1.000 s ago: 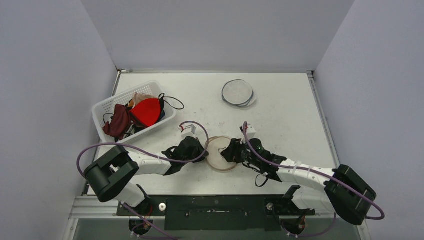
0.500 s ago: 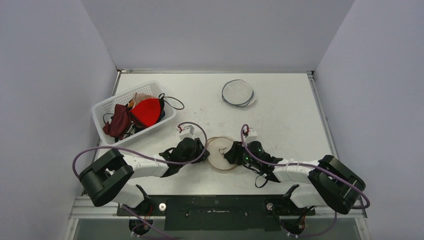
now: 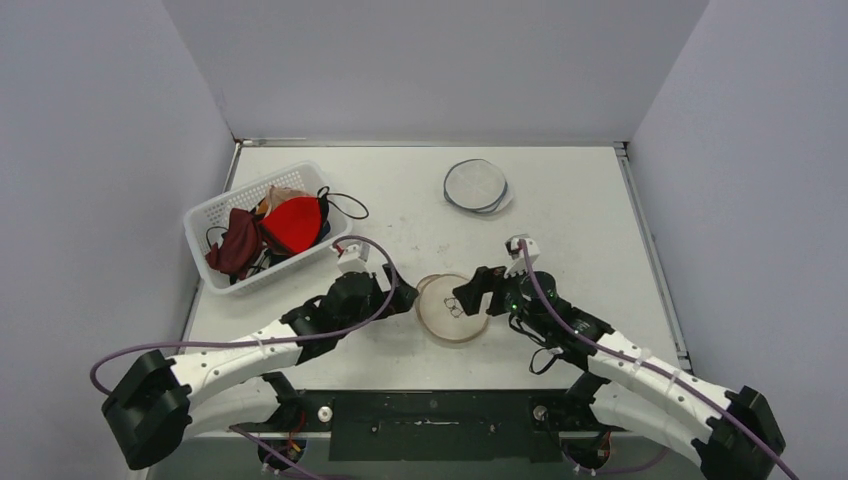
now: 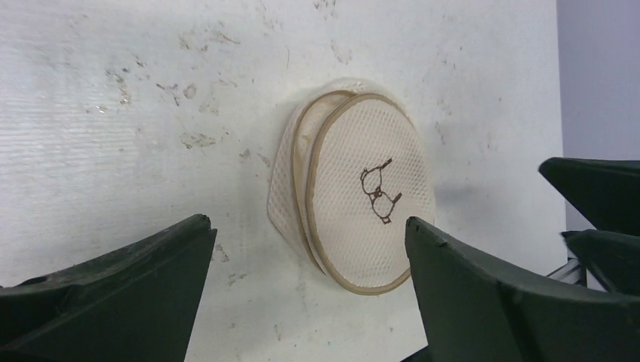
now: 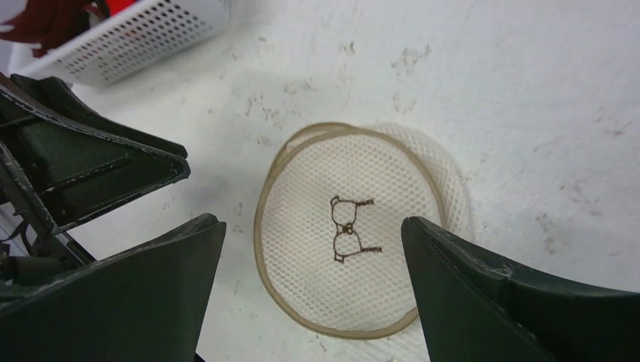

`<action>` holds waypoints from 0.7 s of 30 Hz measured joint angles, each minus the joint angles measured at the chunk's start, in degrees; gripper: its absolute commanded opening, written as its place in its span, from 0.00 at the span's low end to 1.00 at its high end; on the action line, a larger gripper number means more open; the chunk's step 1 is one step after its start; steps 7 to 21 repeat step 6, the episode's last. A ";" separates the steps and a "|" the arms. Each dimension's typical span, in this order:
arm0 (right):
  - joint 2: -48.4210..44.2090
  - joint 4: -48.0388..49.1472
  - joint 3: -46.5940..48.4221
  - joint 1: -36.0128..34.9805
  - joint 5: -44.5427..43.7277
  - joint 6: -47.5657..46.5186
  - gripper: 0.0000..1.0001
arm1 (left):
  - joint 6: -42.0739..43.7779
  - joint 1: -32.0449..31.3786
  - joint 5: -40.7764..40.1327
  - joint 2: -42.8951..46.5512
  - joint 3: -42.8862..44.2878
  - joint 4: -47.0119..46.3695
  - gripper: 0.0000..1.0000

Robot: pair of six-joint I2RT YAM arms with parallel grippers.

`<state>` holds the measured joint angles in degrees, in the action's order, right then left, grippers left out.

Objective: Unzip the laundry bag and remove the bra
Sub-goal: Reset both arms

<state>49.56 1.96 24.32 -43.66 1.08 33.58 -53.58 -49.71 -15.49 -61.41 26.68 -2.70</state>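
The laundry bag (image 3: 453, 309) is a round cream mesh pouch with tan trim and a small brown bra drawing. It lies flat on the white table between both arms. My left gripper (image 3: 403, 294) stands open just left of it, and the left wrist view shows the bag (image 4: 362, 200) ahead of the gripper (image 4: 306, 221), untouched. My right gripper (image 3: 477, 289) is open at the bag's right edge. In the right wrist view the bag (image 5: 351, 226) lies below the gripper (image 5: 311, 222), between the spread fingers. The bra is hidden.
A white basket (image 3: 215, 212) with red and dark red garments sits at the back left, with black straps hanging over its rim. A second round mesh pouch (image 3: 477, 186) with dark trim lies at the back centre. The table's near edge runs beneath both arms.
Both grippers have opened wide and let go of the bag. The left gripper has drawn back to the left, the right one up and to the right. The bag now lies free.
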 measured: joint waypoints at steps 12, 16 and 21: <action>-11.93 -8.04 3.58 -0.33 -5.05 -2.73 0.99 | -0.02 -0.07 -5.35 9.88 0.92 7.69 0.96; -11.93 -8.04 3.58 -0.33 -5.05 -2.73 0.99 | -0.02 -0.07 -5.35 9.88 0.92 7.69 0.96; -11.93 -8.04 3.58 -0.33 -5.05 -2.73 0.99 | -0.02 -0.07 -5.35 9.88 0.92 7.69 0.96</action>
